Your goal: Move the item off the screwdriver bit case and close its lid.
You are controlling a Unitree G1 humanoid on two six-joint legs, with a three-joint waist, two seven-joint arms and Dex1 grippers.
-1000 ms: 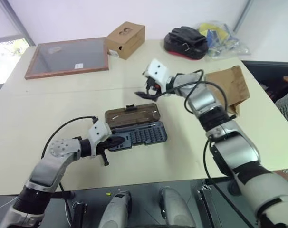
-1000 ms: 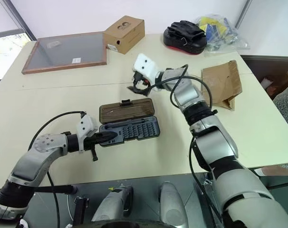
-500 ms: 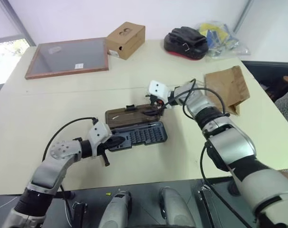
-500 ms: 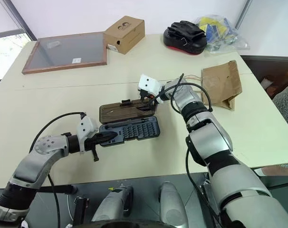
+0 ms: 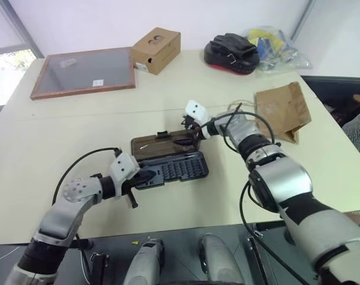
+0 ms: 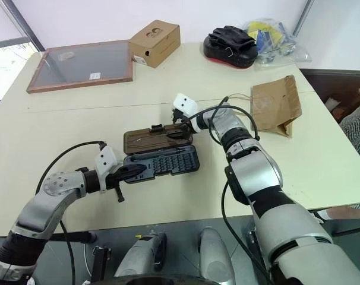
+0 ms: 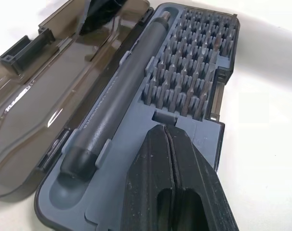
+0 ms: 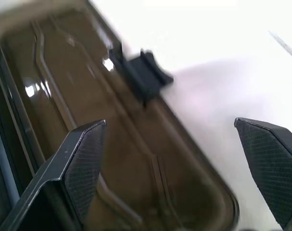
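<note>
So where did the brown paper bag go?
The paper bag lies on the table's right side, off the open bit case, near the black pouch.

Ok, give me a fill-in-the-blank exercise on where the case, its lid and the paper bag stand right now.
1. The lid of the screwdriver bit case lies flat on the table, so the case is ____.
2. The brown paper bag rests on the ____, apart from the case.
3. The left gripper is ____, its tips over the case's bit tray.
4. The right gripper is ____, straddling the lid's far edge.

Missing words: open; table; shut; open
</note>
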